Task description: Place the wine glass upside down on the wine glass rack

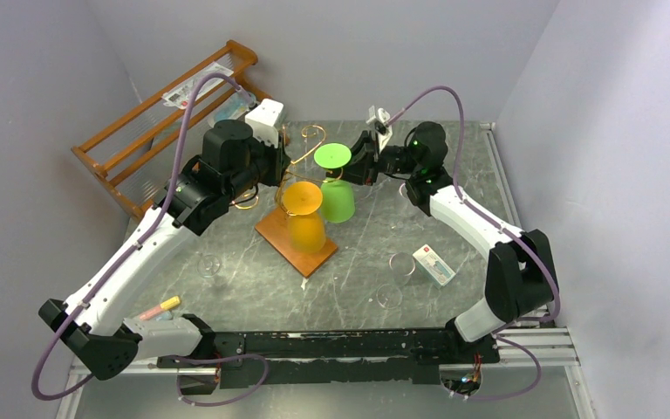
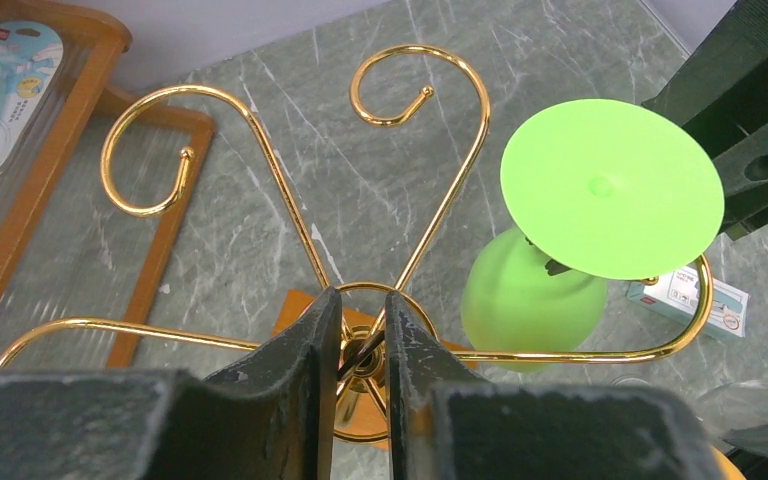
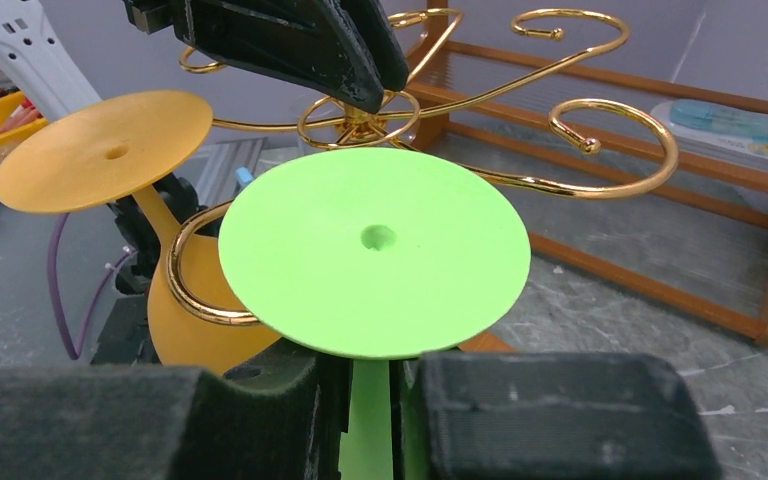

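Observation:
The wine glass rack (image 1: 297, 240) is a gold wire stand on an orange-brown wooden base at the table's middle. An orange wine glass (image 1: 304, 218) hangs upside down on it. My right gripper (image 3: 368, 400) is shut on the stem of a green wine glass (image 3: 375, 250), held upside down with its foot just above a curled gold arm (image 3: 185, 285). The green wine glass (image 1: 336, 183) is at the rack's right side. My left gripper (image 2: 365, 345) is shut on the rack's central post from above. Both grippers also show in the top view, the left (image 1: 281, 166) and the right (image 1: 359, 163).
A stepped wooden slatted shelf (image 1: 166, 122) with packets stands at the back left. A small white box (image 1: 434, 264) lies at the right. Clear glasses (image 1: 209, 264) (image 1: 401, 264) (image 1: 388, 295) sit on the marble table (image 1: 358, 253). A pink and yellow item (image 1: 159, 307) lies near the left arm's base.

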`<control>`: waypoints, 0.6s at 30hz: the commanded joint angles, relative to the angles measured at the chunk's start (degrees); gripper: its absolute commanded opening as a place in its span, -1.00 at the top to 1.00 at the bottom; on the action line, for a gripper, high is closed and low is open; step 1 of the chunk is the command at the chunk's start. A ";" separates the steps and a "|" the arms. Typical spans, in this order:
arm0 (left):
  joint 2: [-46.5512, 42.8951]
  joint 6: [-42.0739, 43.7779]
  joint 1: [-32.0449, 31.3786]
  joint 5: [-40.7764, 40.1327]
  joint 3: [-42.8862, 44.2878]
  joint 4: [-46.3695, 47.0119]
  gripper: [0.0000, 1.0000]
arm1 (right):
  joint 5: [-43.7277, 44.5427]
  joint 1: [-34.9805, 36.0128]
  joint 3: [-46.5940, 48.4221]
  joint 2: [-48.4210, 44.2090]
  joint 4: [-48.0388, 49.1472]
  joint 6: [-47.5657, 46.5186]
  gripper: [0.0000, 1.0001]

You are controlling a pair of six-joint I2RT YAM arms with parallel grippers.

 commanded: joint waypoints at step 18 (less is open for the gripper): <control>1.24 -1.45 0.68 -0.04 -3.34 0.25 0.90 | 13.98 3.65 -3.84 -5.37 -3.97 0.01 1.00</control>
